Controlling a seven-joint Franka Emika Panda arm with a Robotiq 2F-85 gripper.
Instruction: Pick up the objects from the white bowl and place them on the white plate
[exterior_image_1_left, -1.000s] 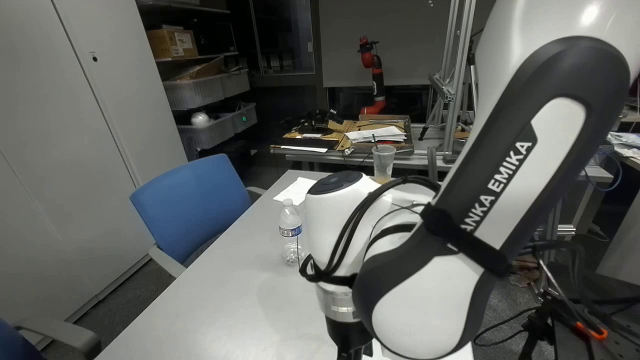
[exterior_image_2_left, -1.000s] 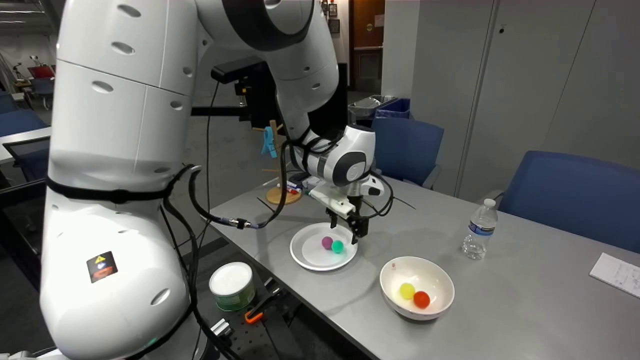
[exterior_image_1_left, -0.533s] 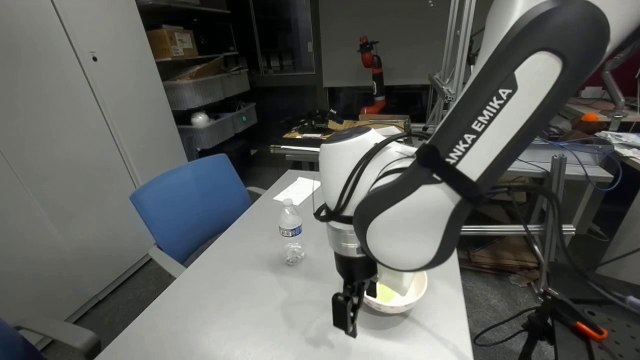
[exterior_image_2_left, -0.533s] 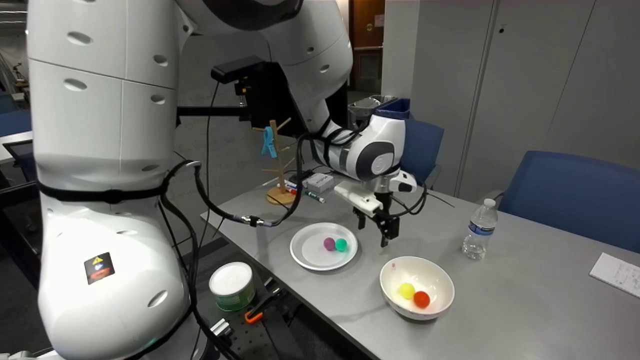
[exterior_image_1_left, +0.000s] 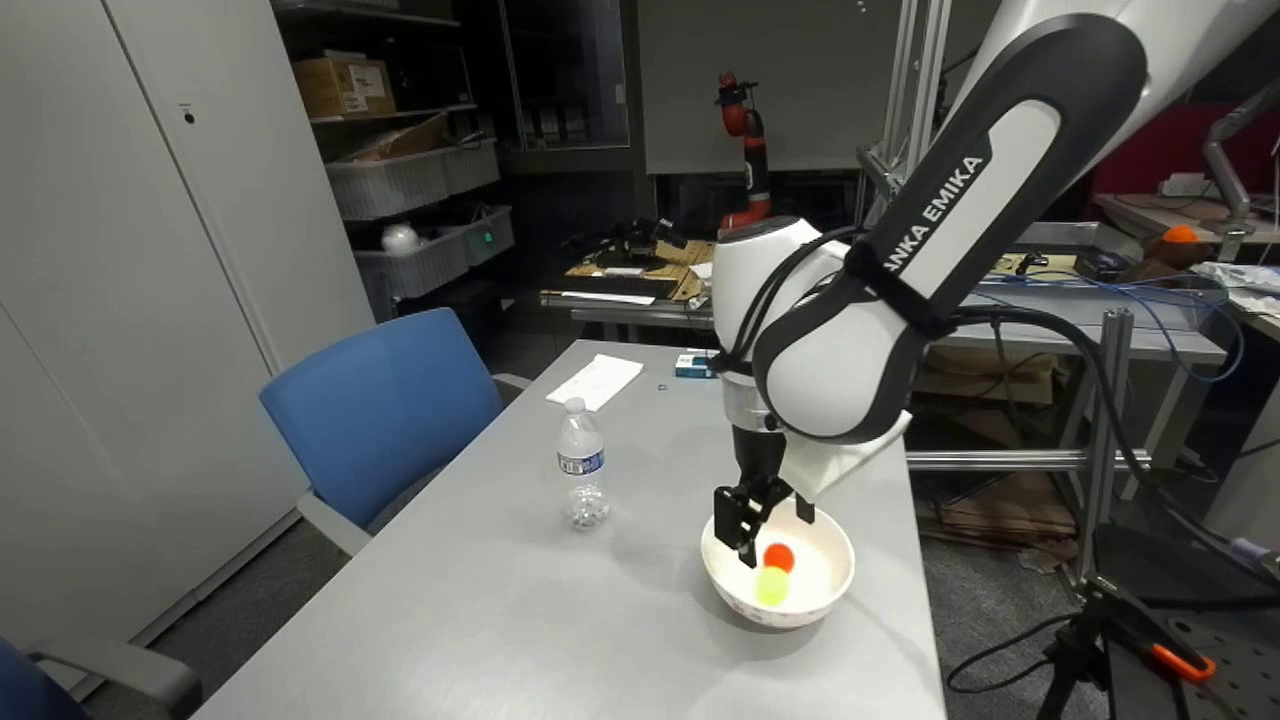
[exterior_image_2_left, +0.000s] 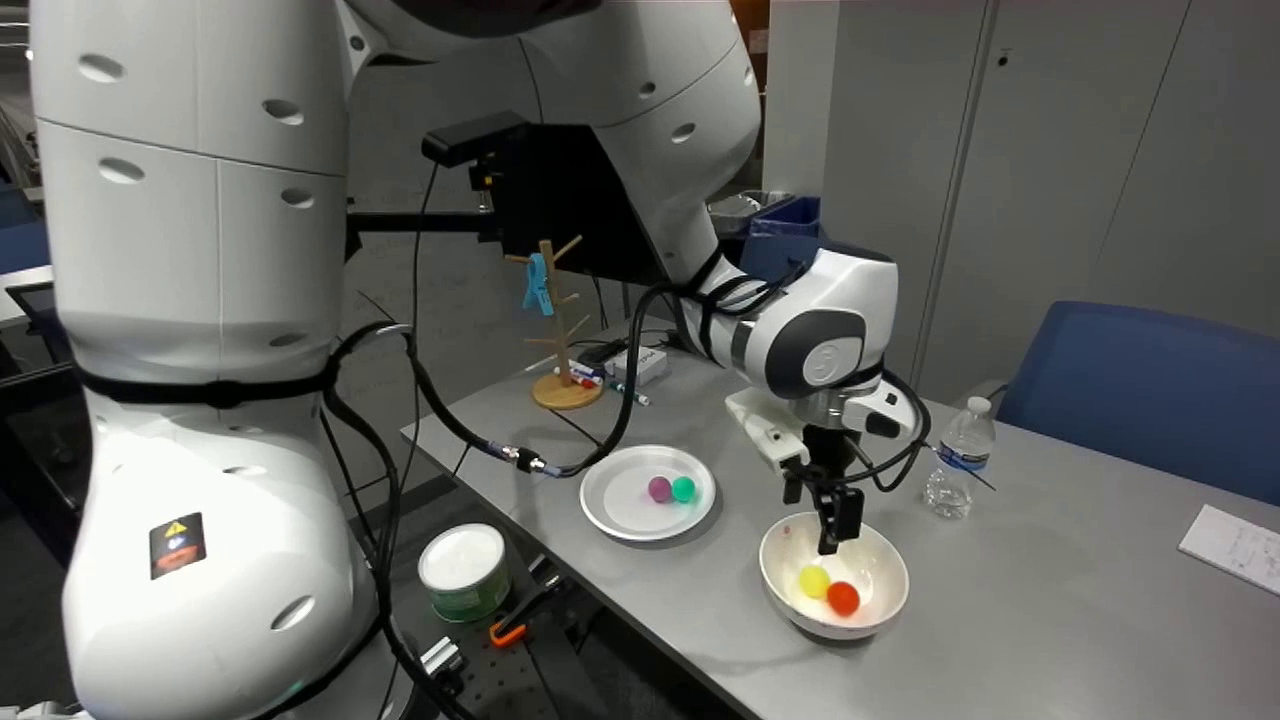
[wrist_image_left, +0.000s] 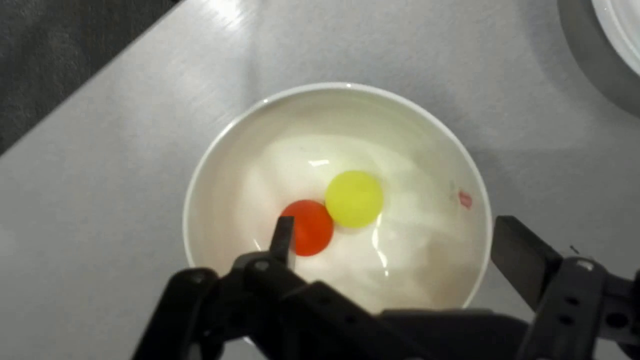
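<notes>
While 2 smooth balls touch in the glossy bowl, the claw gapes wide — empty.

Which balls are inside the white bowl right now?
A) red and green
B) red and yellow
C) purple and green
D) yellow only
B, since the wrist view shows the red ball and the yellow ball in the white bowl, while the purple ball and the green ball lie on the white plate in an exterior view.
</notes>
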